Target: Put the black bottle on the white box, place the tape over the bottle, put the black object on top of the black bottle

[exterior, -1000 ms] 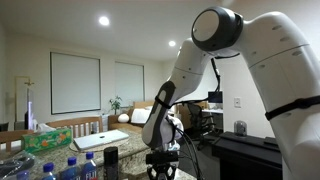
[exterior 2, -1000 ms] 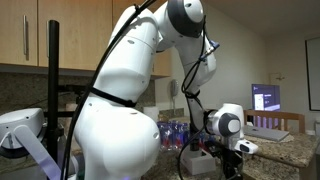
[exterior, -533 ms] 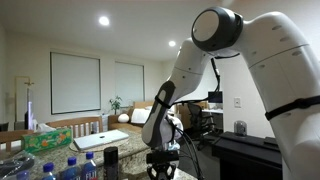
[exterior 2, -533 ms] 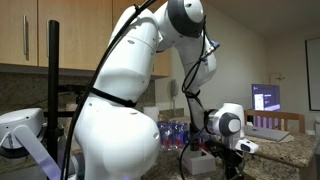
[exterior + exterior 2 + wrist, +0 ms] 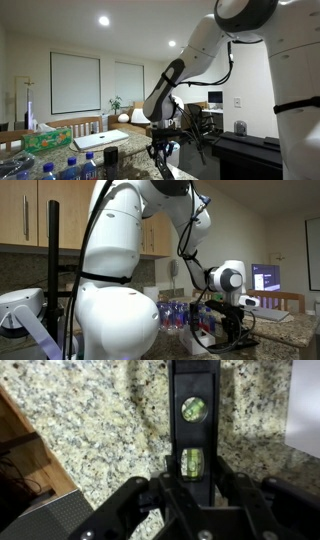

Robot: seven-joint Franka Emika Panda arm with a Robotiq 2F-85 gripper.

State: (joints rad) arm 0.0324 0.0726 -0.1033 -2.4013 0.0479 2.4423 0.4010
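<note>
In the wrist view my gripper (image 5: 192, 478) is shut on the black object, a long black spirit level (image 5: 192, 405) with green vials, and holds it lengthwise above the speckled granite counter (image 5: 100, 420). In both exterior views the gripper (image 5: 160, 150) (image 5: 228, 330) hangs low over the counter. The black bottle (image 5: 110, 157) stands upright left of the gripper. A white surface, perhaps the white box (image 5: 305, 405), shows at the wrist view's right edge. The tape is out of view.
Clear plastic bottles with blue caps (image 5: 45, 168) (image 5: 175, 313) stand on the counter near the black bottle. A wooden edge (image 5: 30, 450) borders the counter in the wrist view. A monitor (image 5: 266, 278) and dark equipment (image 5: 240, 150) stand beyond the arm.
The arm's upper links have swung upward and the gripper has risen slightly with the level in it. The black bottle has not moved.
</note>
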